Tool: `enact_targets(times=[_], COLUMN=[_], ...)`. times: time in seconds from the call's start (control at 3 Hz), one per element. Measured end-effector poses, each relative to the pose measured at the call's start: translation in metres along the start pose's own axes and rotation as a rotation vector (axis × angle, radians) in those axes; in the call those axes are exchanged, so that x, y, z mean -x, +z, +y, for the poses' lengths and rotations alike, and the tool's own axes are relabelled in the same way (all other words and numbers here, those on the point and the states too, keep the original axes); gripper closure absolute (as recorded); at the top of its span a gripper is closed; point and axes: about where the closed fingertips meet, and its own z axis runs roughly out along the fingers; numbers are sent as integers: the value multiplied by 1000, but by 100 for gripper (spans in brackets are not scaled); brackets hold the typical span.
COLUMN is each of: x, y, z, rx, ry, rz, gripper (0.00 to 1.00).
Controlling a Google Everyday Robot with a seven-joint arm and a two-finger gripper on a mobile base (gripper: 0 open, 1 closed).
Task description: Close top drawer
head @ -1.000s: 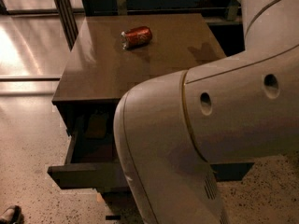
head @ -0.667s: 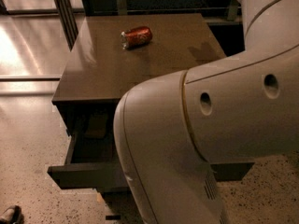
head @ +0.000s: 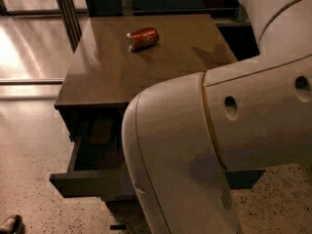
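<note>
In the camera view, the top drawer [head: 83,182] stands pulled well out from the brown-topped cabinet [head: 146,77]. Its flat dark front panel hangs over the speckled floor [head: 29,130] and its left side wall and part of the inside are exposed. A dim brownish shape [head: 101,130] lies in the drawer near the back; what it is cannot be told. A red soda can [head: 143,38] lies on its side on the cabinet top, well away from the drawer.

The robot's white arm [head: 219,145] fills the right and lower middle of the view and covers the middle of the drawer front. The gripper is out of sight, behind or below this arm, so whether it is open, closed or holding anything cannot be told.

To close the drawer well, contact should probably land flat on the front panel, near its middle rather than a corner, so the drawer does not twist on its runners. The push should run straight toward the cabinet, level and steady, until the panel sits flush beneath the top. A hard shove could set the can rolling.
</note>
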Motion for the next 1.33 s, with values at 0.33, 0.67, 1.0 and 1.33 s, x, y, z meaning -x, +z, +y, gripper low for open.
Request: enact_targets(times=[0.33,0.67,1.0,1.33], x=[-2,-5,-8,-12], y=[2,4,6,8], z=[-14,-26,-36,-44], rx=[-56,-99,-131,-157], ry=[138,249,325,391], rz=[17,30,40,52], gripper=[0,0,0,0])
